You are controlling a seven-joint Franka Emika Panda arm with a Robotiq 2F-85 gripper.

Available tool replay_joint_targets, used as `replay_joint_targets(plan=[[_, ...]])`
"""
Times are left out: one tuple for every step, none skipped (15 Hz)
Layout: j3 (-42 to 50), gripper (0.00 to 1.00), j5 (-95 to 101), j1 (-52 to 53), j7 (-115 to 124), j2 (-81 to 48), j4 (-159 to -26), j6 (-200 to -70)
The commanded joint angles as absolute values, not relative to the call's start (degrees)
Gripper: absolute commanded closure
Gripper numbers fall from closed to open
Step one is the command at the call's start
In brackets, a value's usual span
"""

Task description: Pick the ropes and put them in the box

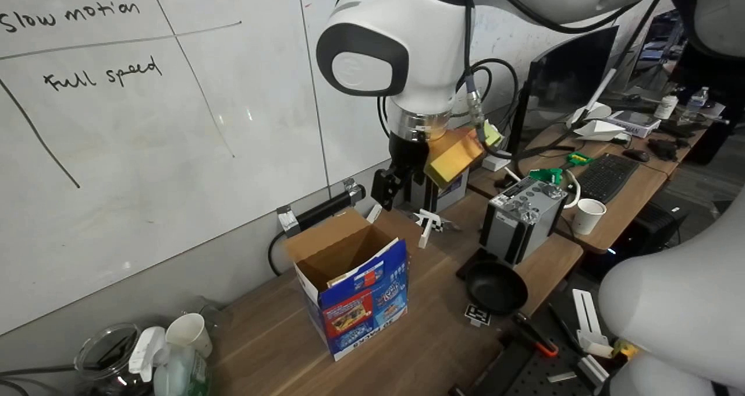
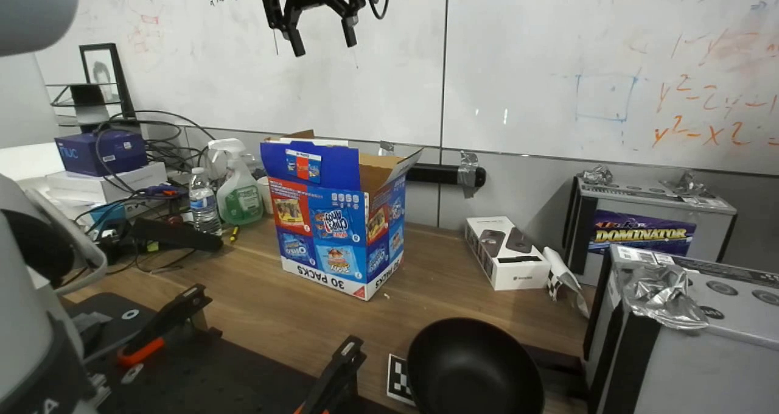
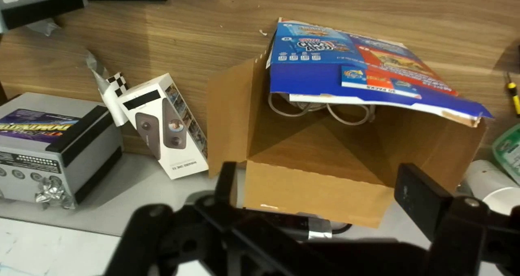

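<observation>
Claw spread above wooden desk, whiteboard behind.

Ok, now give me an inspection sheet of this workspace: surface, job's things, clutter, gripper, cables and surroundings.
Surface: wooden table, with a small white scrap on it.
Box: standing on the table, top open.
Ropes: white loops inside the box, seen in the wrist view; partly hidden, so count unclear.
Clutter: black pan, white carton, spray bottle, water bottle.
Gripper: open, holding nothing, higher than the box.
Cables: dark cables tangled near a dark-blue carton; others run along the arm.
Surroundings: whiteboard with handwriting behind the table.
</observation>
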State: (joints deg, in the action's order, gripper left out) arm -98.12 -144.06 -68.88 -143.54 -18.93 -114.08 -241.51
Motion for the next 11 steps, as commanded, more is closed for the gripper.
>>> replay_joint_targets(plan=[[-113.3, 0.00, -144.1, -83.9, -143.4, -24.7, -124.1, -242.9], [-116.6, 0.00, -144.1, -87.5, -142.9, -26.0, -126.9, -243.0], [-118.9, 0.00, -144.1, -91.7, -142.1, -26.7, -130.2, -243.1], [-113.2, 0.00, -144.1, -84.9, -143.2, -23.1, -124.6, -241.5], [-115.6, 0.00, -144.1, -88.2, -143.1, -23.9, -127.2, -241.5], [-114.6, 0.00, -139.3, -85.1, -138.0, -29.1, -129.6, -243.8], [-114.8, 0.00, -139.1, -85.7, -137.8, -29.8, -130.4, -243.9], [-114.9, 0.00, -139.1, -86.0, -137.8, -30.2, -130.7, -243.9], [-114.9, 0.00, -139.2, -86.0, -137.8, -30.3, -130.7, -243.9], [-115.0, 0.00, -139.2, -85.9, -137.8, -30.3, -130.7, -243.9], [-115.2, 0.00, -139.2, -86.0, -137.8, -30.3, -130.7, -243.9]])
